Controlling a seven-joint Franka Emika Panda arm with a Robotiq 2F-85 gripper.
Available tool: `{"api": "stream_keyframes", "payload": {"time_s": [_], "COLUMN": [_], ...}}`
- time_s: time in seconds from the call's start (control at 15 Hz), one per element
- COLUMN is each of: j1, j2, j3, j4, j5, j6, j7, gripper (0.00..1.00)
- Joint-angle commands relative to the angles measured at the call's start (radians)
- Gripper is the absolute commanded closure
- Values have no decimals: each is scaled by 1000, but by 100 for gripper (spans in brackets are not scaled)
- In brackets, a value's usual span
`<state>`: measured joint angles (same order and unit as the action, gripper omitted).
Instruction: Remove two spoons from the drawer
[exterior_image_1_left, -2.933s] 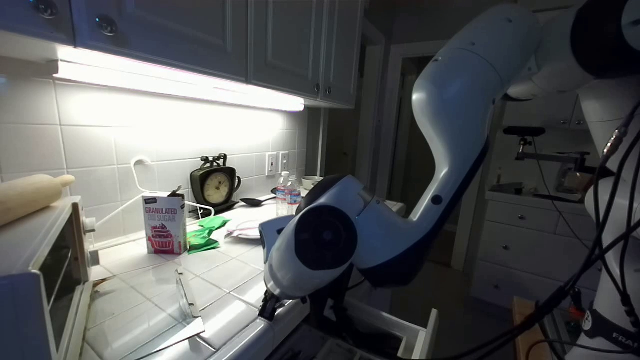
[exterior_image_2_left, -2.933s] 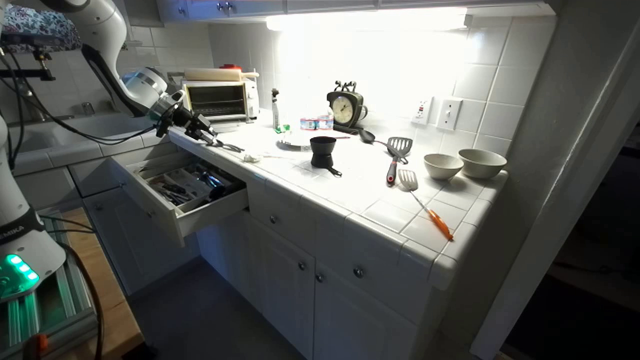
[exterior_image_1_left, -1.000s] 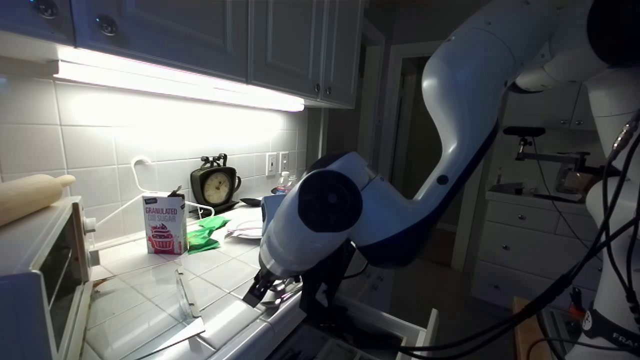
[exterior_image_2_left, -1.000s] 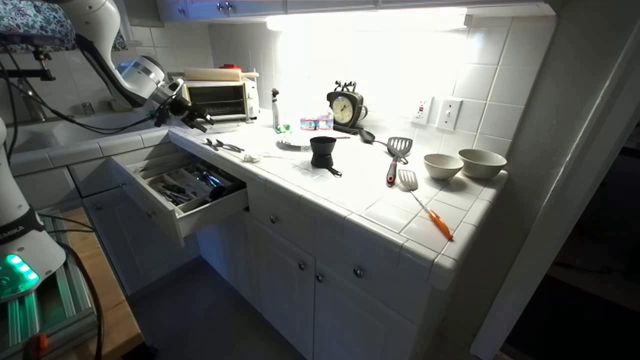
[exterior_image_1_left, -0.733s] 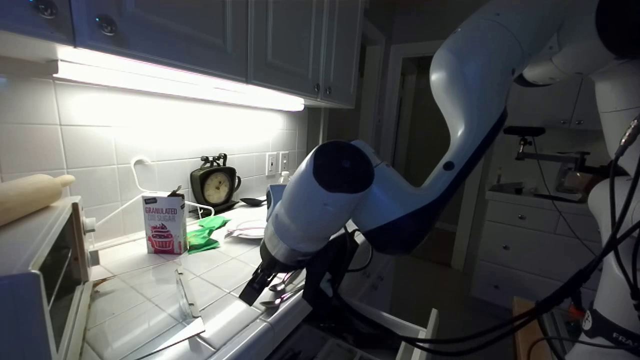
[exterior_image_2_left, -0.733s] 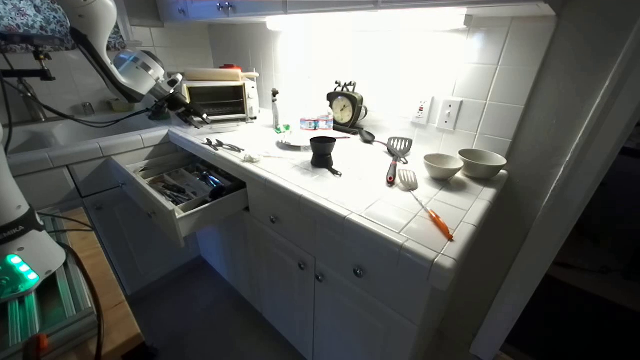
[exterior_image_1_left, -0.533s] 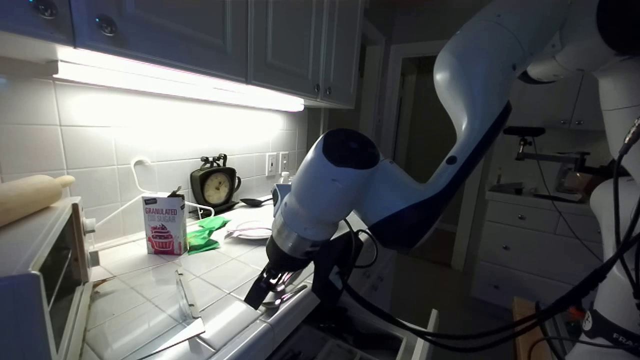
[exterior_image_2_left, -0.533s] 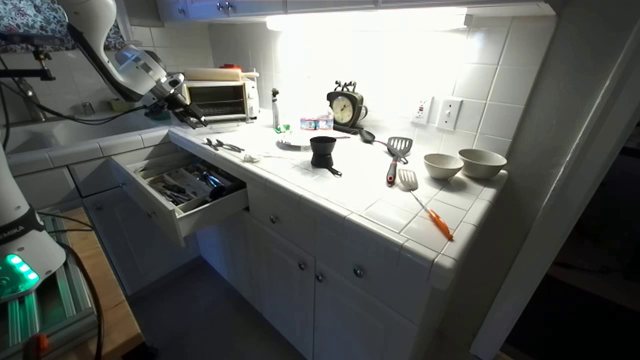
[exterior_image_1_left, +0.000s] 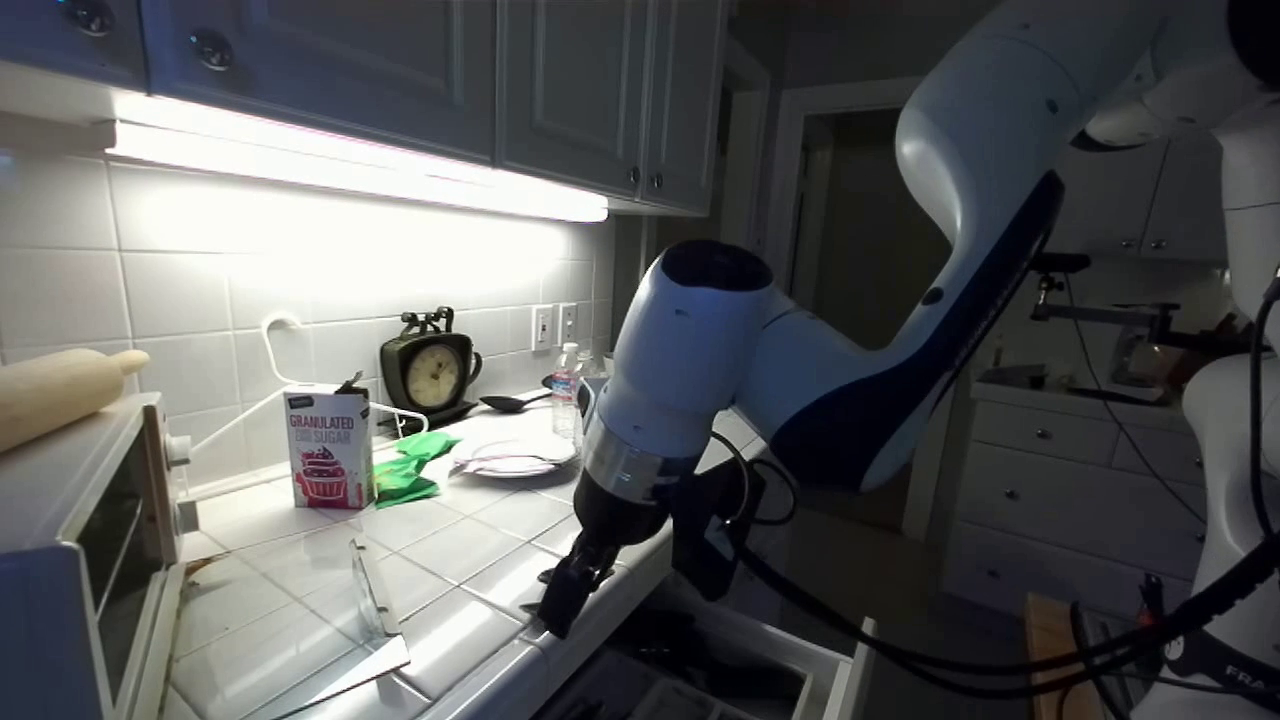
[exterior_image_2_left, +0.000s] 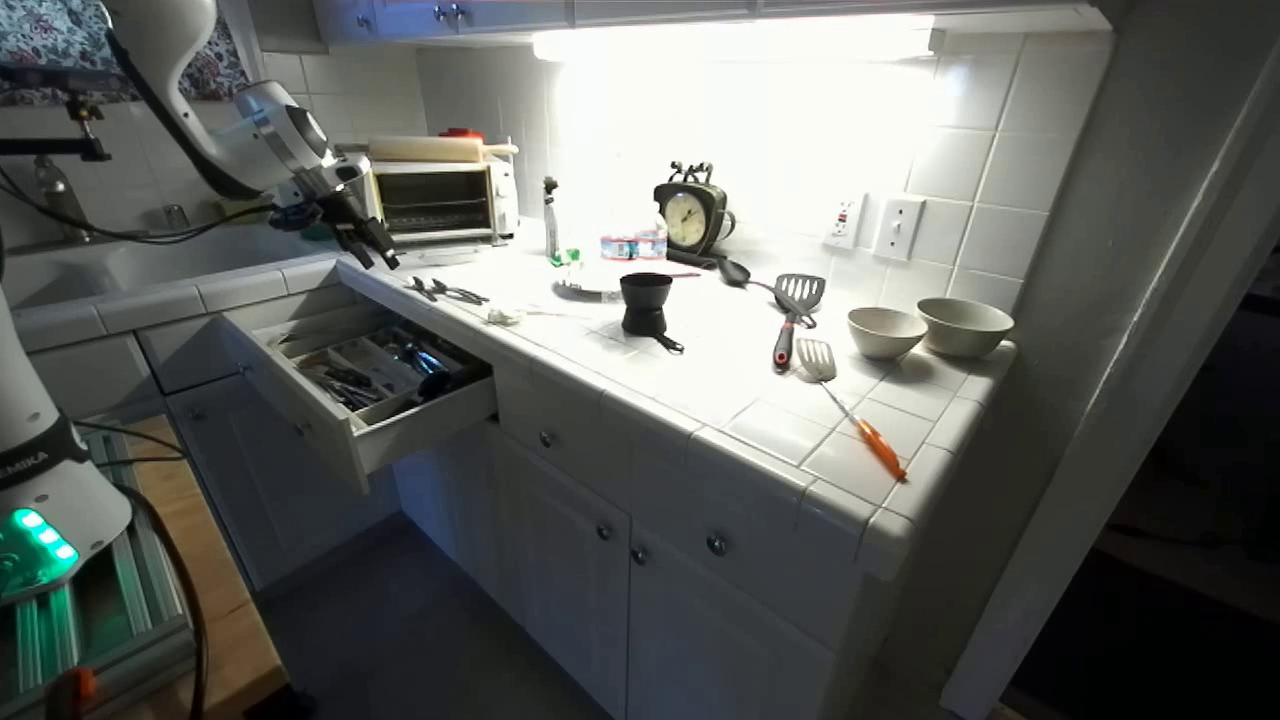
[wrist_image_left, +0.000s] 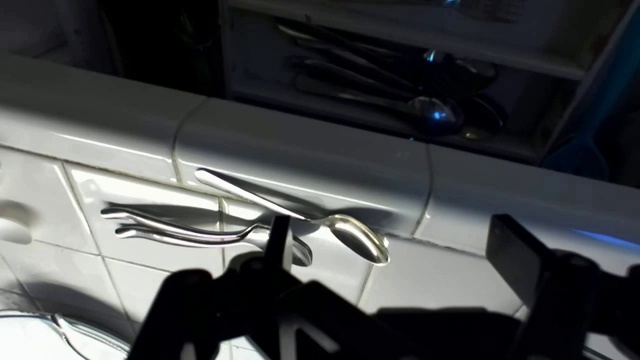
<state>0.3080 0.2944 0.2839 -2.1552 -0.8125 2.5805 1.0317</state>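
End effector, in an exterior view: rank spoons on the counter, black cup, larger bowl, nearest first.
1. Spoons: on the counter, by the open drawer.
2. Black cup: mid-picture, right of the spoons.
3. Larger bowl: rightmost, beside the smaller bowl.

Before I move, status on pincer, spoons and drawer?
Pincer open, holding nothing. At least two metal spoons lying on the tiled counter. Drawer open below its edge, might snag.

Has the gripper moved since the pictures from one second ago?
Yes. Judged against the toaster oven in an exterior view, the gripper has shifted left across the picture.
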Motion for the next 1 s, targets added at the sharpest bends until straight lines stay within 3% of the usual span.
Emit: {"api": "stream_keyframes", "payload": {"time_s": [0.0, 0.27, 0.67, 0.93], "j1": [23, 40, 34, 35], "j2": [-102, -169, -234, -194], "j3": [-8, -12, -9, -10], "j4": [-73, -97, -140, -100], "j5": [155, 238, 202, 202], "j6": [-53, -117, -84, -103], "j7": [-55, -35, -47, -31], "gripper": [0, 0, 0, 0]}}
